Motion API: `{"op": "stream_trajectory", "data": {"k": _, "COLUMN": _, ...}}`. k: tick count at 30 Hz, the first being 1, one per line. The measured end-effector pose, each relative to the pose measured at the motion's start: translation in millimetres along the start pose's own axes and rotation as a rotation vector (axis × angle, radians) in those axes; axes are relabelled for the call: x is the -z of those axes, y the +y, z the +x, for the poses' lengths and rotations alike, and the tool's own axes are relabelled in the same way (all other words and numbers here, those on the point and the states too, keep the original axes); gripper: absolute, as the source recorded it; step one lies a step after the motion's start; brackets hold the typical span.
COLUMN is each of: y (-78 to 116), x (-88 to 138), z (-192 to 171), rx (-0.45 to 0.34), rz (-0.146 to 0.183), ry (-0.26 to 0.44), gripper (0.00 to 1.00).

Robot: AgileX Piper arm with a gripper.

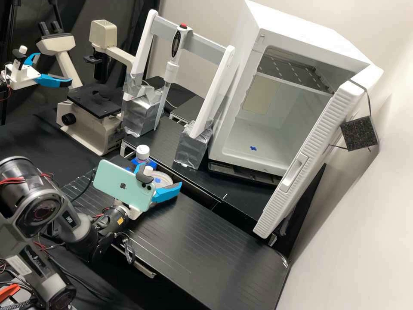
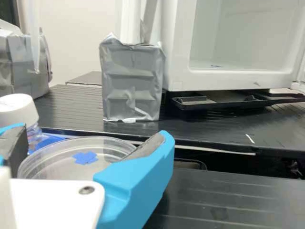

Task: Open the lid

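Note:
My gripper (image 1: pixel 159 175) is shut over the near bench, its blue fingers at a round clear dish (image 1: pixel 164 178). A blue tape cross marks the dish, which looks covered; lid and base are hard to tell apart. In the wrist view the gripper (image 2: pixel 91 132) has the dish (image 2: pixel 57 163) between its two fingers, the dark pad of one overlapping the rim. Whether either finger touches it, I cannot tell. A phone fixed at the wrist hides part of the gripper and dish in the high view.
Beside the dish stands a white-capped bottle (image 1: pixel 143 152). Beyond are silver-taped blocks (image 1: pixel 192 145) under a white frame, a microscope (image 1: pixel 91 116) and a white cabinet (image 1: pixel 235 157) with its door (image 1: pixel 297 172) swung out. A second arm's gripper (image 1: pixel 38 77) is at the far left.

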Motion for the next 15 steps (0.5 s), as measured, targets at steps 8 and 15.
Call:
{"op": "stream_trajectory", "data": {"k": 8, "y": 18.8, "x": -4, "z": -15, "rx": -0.013, "rz": -0.002, "ry": 0.026, "gripper": 0.0}}
{"op": "stream_trajectory", "data": {"k": 15, "y": 28.0, "x": -7, "z": -25, "rx": -0.023, "rz": 0.015, "ry": 0.016, "gripper": 0.0}}
